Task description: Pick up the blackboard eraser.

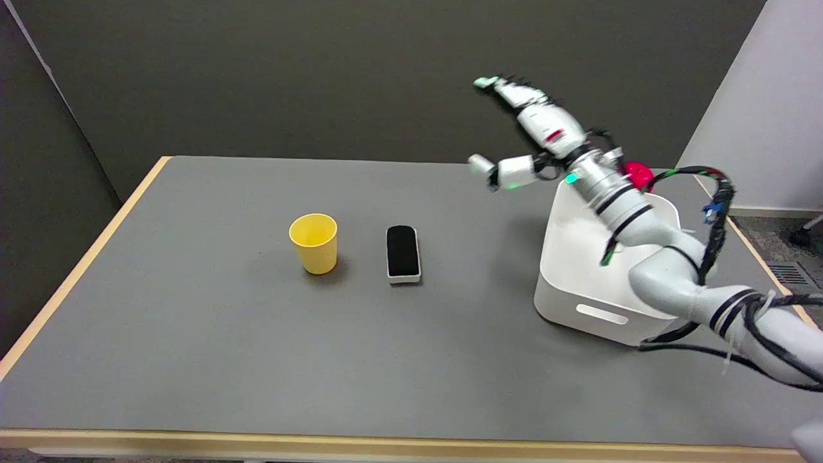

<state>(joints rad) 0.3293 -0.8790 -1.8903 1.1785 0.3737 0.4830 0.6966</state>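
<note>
light: even, fairly bright, from overhead | shadows: soft, short, just right of yellow cup (314, 242) | glare: none | blur: right hand (524, 132) motion-smeared, well right of cup | background: dim

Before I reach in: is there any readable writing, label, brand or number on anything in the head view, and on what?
None can be read.
Right hand: a small red mark on its white shell, too blurred to read.
Blackboard eraser: plain black pad, no label visible.
Yellow cup: no print.
White bin: no marking, only a handle slot.
</note>
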